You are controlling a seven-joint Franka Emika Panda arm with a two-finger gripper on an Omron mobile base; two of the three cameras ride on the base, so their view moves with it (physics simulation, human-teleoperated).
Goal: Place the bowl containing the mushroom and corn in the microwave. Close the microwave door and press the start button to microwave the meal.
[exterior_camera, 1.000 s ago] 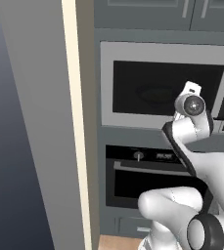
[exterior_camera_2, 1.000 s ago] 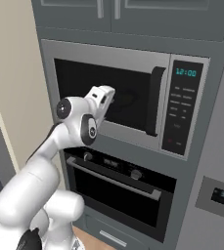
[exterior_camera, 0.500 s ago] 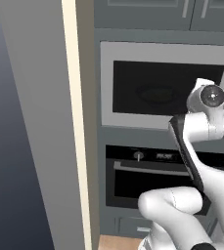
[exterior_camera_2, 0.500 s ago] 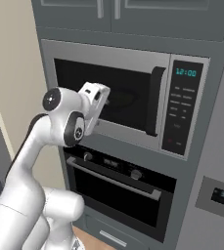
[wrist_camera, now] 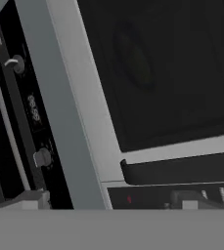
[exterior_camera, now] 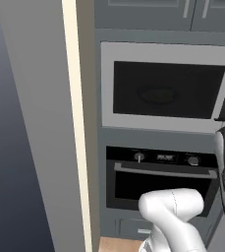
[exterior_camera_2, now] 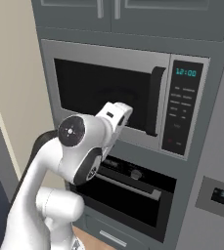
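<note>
The microwave (exterior_camera_2: 128,53) is built into the grey cabinet wall. Its microwave door (exterior_camera_2: 101,93) is shut, showing a dark window and a curved black handle (exterior_camera_2: 155,100). A dim oval (exterior_camera: 158,93) shows behind the glass; I cannot tell whether it is the bowl. The mushroom and the corn are hidden. My gripper (wrist_camera: 111,199) is open, and one of its fingertips (wrist_camera: 33,197) sits far from the other. It hangs close before the door's lower edge, by the handle (wrist_camera: 177,168) and the keypad. My white hand (exterior_camera_2: 114,117) points at the door.
The control panel (exterior_camera_2: 184,107) with a lit clock sits right of the door. A black oven (exterior_camera_2: 133,188) with knobs is directly below. Grey cupboards (exterior_camera_2: 113,10) are above and a beige wall panel (exterior_camera: 72,123) stands to the left.
The arm has swung right, out of the left base view, and the hand has dropped lower in front of the door. The door has stayed shut.
</note>
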